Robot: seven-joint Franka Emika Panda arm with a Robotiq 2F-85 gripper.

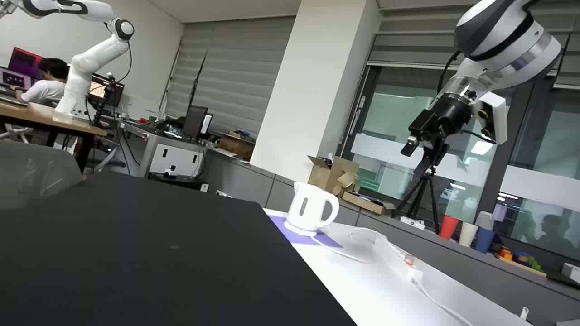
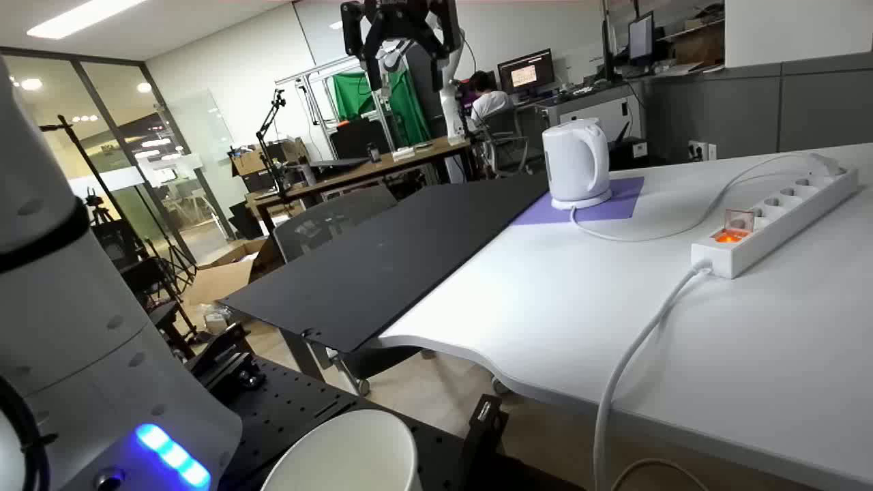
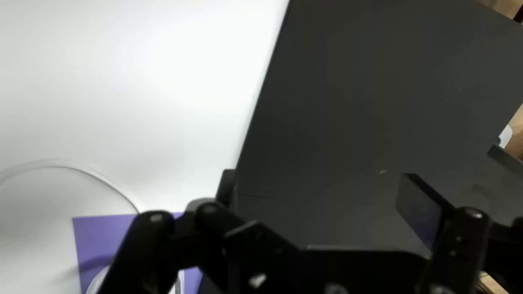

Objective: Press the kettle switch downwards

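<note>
The white kettle [image 1: 304, 210] stands upright on a purple mat [image 1: 282, 227] on the white table. It also shows in an exterior view [image 2: 567, 164], with its loop handle toward the right. In the wrist view only a small part of the kettle [image 3: 97, 281] shows at the lower left, mostly hidden behind my gripper. I cannot make out the kettle's switch. My gripper [image 2: 406, 75] is open and empty, high above the table and apart from the kettle. In the wrist view the fingers [image 3: 318, 192] are wide apart over the black board [image 3: 367, 102].
A white power strip [image 2: 777, 225] with an orange lit switch lies on the white table [image 2: 545, 293]. The kettle's cord [image 2: 648, 237] runs to it. The black board [image 2: 395, 259] adjoins the table. A white container [image 2: 354, 450] is near the arm's base. Coloured cups [image 1: 468, 234] stand by the window.
</note>
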